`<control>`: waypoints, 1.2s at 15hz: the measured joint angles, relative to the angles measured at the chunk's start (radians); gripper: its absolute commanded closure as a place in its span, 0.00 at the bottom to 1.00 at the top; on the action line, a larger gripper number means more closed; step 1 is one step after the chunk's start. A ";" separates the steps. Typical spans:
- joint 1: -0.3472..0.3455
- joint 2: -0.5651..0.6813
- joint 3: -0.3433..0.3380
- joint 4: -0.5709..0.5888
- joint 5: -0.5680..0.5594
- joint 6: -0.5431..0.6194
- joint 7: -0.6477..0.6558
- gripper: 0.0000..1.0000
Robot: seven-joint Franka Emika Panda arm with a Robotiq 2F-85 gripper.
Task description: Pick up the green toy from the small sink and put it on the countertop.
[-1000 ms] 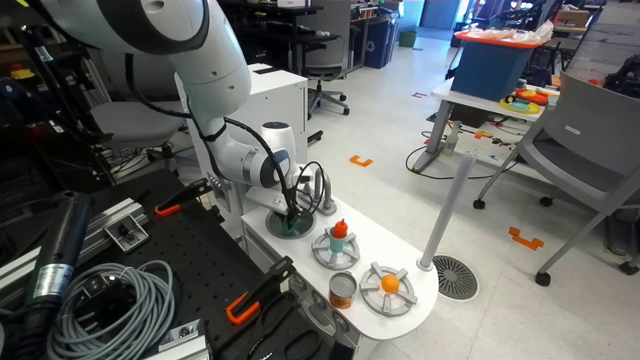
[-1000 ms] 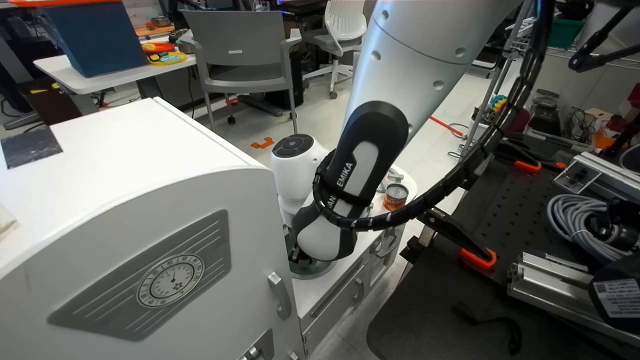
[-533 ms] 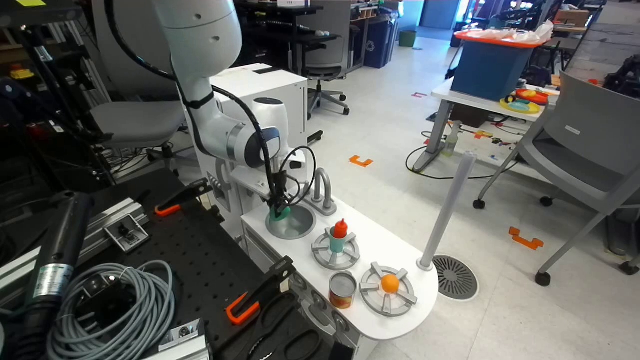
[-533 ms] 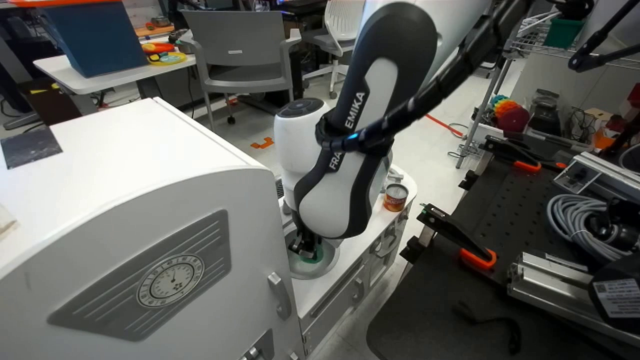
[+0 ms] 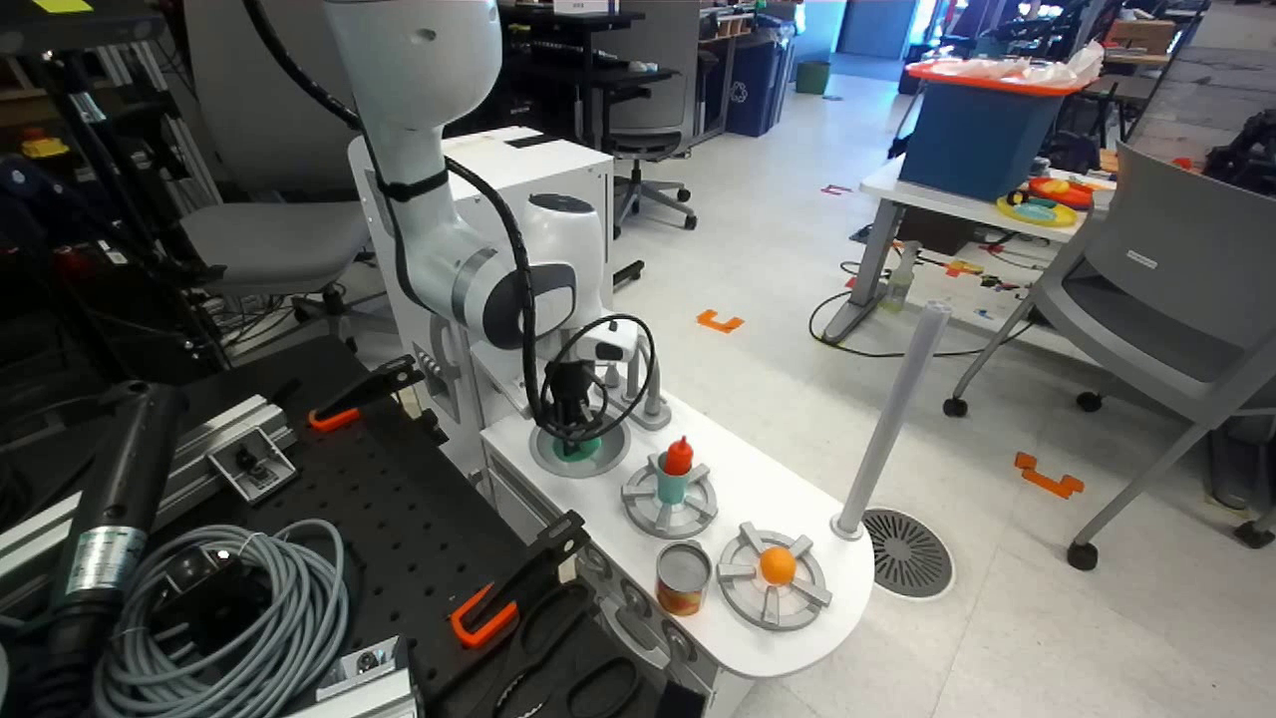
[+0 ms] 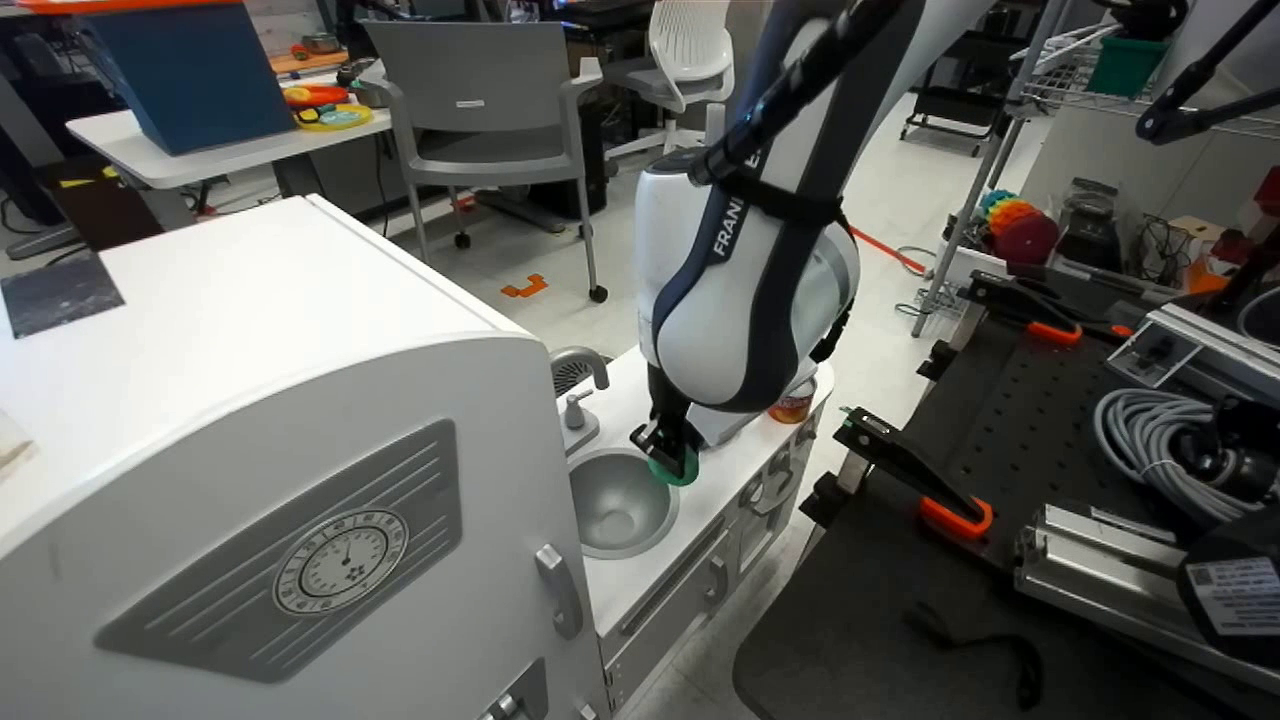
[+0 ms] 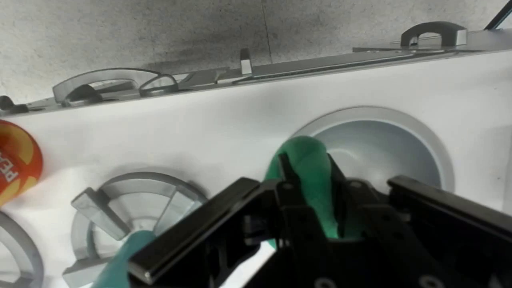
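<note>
The green toy (image 7: 304, 168) is rounded and pinched between the two black fingers of my gripper (image 7: 307, 158) in the wrist view. The toy also shows in both exterior views (image 5: 578, 451) (image 6: 677, 472) below the gripper (image 6: 668, 452). It is held above the round grey sink (image 6: 620, 520), over the rim on the burner side. In the wrist view the sink (image 7: 380, 148) lies to the right of the toy, and its bowl looks bare where visible. The white countertop (image 7: 224, 128) lies to the toy's left.
A grey burner (image 5: 638, 519) bears a teal cup (image 5: 672, 487) with a red bottle top (image 5: 678, 457). A tin can (image 5: 684, 578) and an orange ball (image 5: 778, 565) on another burner stand further along. A grey faucet (image 6: 585, 362) rises behind the sink. A white cabinet (image 6: 300, 400) adjoins it.
The gripper has risen out of the sink with the green toy between its fingers. It has then moved toward the burner side of the sink, and the bowl has come into view.
</note>
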 measured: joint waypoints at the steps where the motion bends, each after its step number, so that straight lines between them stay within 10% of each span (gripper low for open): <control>1: -0.011 0.003 -0.008 -0.001 0.006 0.000 0.007 0.95; 16: -0.013 0.157 -0.056 0.222 0.002 -0.203 0.041 0.95; 17: -0.013 0.160 -0.057 0.231 0.001 -0.217 0.041 0.62; 18: -0.013 0.161 -0.058 0.238 0.000 -0.232 0.041 0.54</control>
